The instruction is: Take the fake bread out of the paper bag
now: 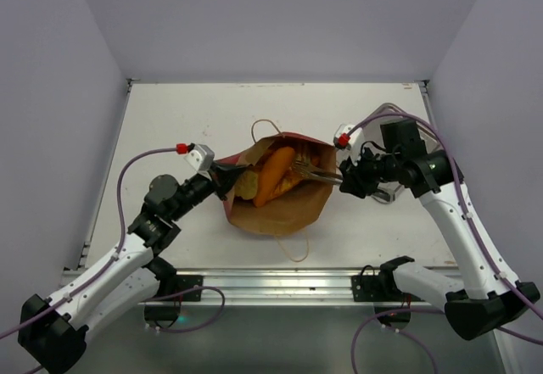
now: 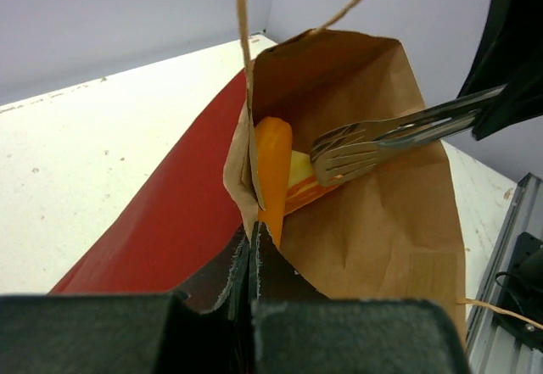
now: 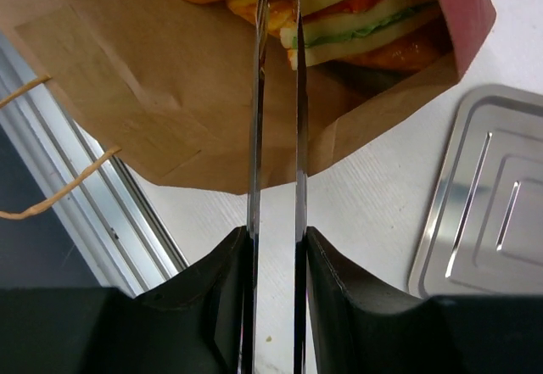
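Clearly, the fake bread (image 1: 276, 175), a long orange piece with a sandwich (image 3: 365, 9) beside it, lies just left of the right end effector (image 1: 348, 179), inside the paper bag (image 1: 280, 213) standing mid-counter (image 1: 170, 120). That end effector is clamped on metal tongs (image 1: 318, 173), whose tips reach leftward through the bag's mouth to the bread. The orange piece's long axis runs near-left to far-right, across the tongs. The left end effector (image 1: 222, 173) pinches the bag's left rim. A silver tray (image 3: 484, 196) lies right of the bag.
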You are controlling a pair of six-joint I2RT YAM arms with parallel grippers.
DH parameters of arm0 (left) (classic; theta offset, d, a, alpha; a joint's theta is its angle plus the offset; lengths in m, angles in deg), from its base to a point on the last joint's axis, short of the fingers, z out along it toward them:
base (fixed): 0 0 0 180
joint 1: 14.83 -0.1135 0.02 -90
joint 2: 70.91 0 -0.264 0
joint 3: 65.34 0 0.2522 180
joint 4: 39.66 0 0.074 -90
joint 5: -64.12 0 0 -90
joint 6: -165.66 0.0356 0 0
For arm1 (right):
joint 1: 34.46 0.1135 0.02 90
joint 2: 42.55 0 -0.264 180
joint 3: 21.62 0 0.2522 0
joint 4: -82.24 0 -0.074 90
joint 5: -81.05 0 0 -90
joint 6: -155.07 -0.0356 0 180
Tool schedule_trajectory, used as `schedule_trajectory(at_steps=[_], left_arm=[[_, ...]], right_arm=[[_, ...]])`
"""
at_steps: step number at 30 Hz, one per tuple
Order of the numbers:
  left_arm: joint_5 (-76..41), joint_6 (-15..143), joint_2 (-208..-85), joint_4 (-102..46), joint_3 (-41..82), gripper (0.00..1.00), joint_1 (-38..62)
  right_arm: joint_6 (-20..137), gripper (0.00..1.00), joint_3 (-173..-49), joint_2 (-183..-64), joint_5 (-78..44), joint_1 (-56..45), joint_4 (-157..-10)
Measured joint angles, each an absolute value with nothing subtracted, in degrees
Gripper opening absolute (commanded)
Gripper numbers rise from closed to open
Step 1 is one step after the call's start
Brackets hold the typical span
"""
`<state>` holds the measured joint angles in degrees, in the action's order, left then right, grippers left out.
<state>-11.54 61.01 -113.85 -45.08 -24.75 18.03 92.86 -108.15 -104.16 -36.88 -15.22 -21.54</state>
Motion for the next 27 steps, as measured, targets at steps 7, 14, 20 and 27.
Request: schedule_trajectory(at_steps=[7,14,20,27], left_arm=[[-11.86,58.08,-109.57,-45.58,-28.38,0.0,19.1],[-12.52,54.97,-110.79,-47.28,-29.75,0.0,20.24],[-13.96,52.61,-114.59,-49.38,-29.73,0.0,21.0],[-15.58,51.26,-120.78,-51.3,-28.4,0.0,22.77]], right_arm=[[91.96,0.35,-105.29,-103.89,-32.94,-15.07,-22.4],[92.44,0.35,-105.31,-103.22,-32.48,-15.07,-22.72],[94.12,0.34,-105.31,-98.93,-32.99,-15.07,-20.65],[96.79,0.35,-105.16,-95.17,-34.54,-15.07,-17.19]])
